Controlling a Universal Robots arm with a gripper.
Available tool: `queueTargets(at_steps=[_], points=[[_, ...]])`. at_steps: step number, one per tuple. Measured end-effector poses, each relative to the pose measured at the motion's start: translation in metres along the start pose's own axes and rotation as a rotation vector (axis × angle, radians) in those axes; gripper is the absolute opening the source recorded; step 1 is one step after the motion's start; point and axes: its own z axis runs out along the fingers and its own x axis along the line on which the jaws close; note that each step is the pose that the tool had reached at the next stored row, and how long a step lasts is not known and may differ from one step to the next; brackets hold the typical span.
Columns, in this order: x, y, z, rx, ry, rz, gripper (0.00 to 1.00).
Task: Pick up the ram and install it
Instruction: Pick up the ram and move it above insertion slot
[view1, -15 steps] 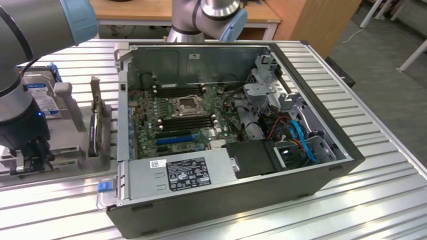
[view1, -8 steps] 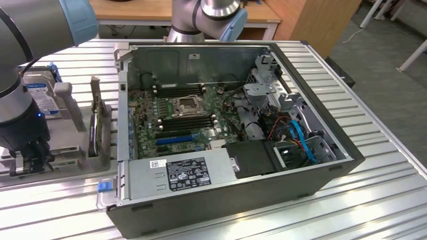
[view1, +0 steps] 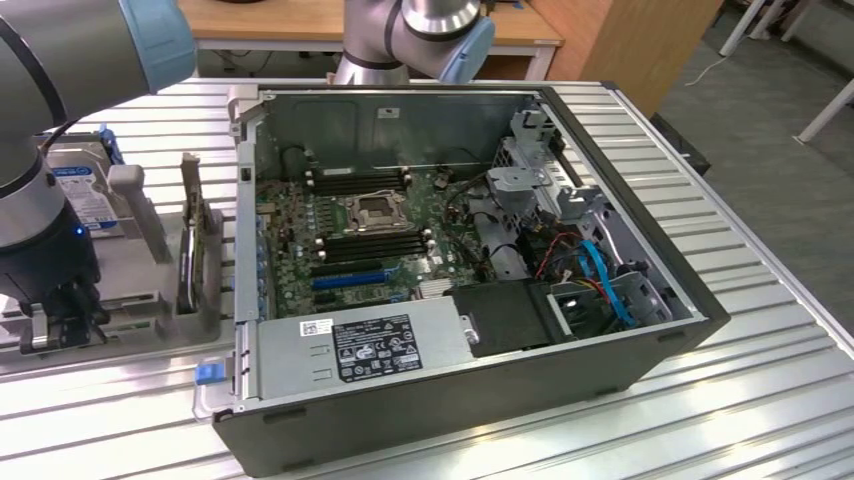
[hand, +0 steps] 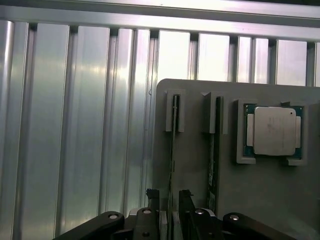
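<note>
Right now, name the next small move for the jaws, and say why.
Probably close the jaws on the ram: the gripper is open, its jaws straddle that stick standing on edge in the grey holder, and it seems not yet gripped.

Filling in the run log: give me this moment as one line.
pincer: open, astride ram | ram: on edge in grey holder, not lifted | second stick, CPU chip: beside it in holder

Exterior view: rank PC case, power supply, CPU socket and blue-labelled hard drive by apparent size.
1. PC case
2. power supply
3. Unranked: hard drive and CPU socket. They look close in size, and the hard drive is partly hidden behind the arm.
</note>
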Motion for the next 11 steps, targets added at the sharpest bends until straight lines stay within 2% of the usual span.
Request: queueTargets(at_steps=[11], points=[[-0.0001, -0.0022, 0.0001, 0.0001, -0.001, 0.0, 0.3]])
